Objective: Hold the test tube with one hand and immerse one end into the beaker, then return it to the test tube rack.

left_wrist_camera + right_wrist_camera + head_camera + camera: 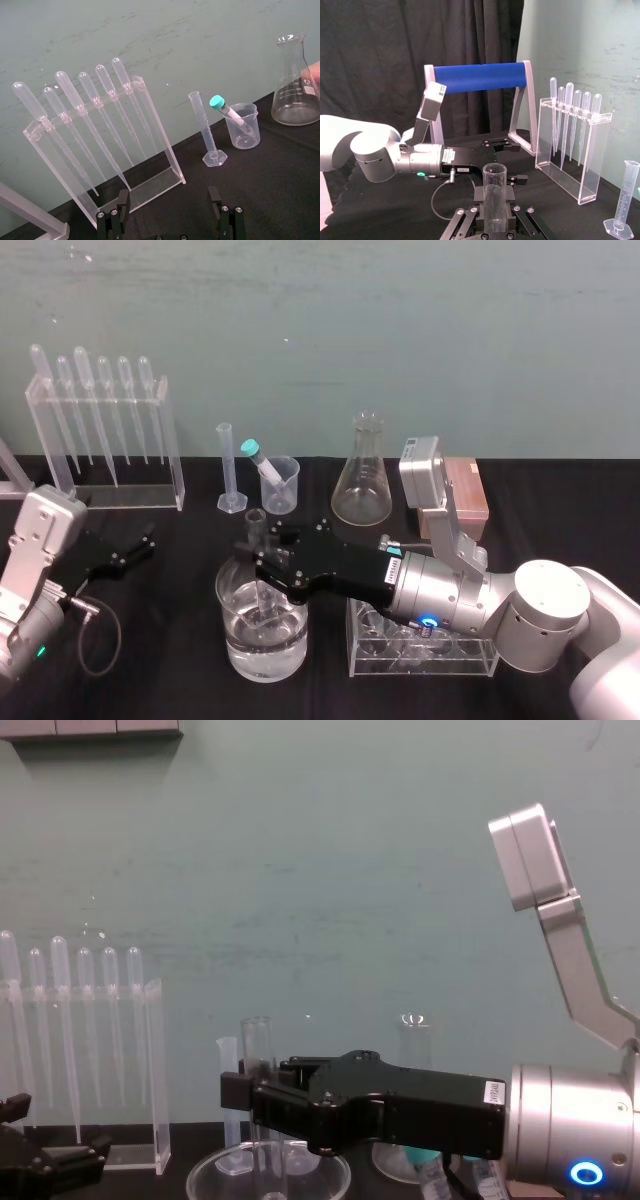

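While a flask stands behind, test tube sits in beaker.

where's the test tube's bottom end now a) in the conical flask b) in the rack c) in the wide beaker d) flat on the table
C: the right end effector holds the test tube upright, its lower end down in the beaker; the left end effector sits idle at the left.

Soft, even light fills the scene, and the black surface shows no hard shadows. Below the right claw, which grips the test tube, the beaker carries small white glints on its water and rim. Behind the claw a blue lamp glows on the arm.
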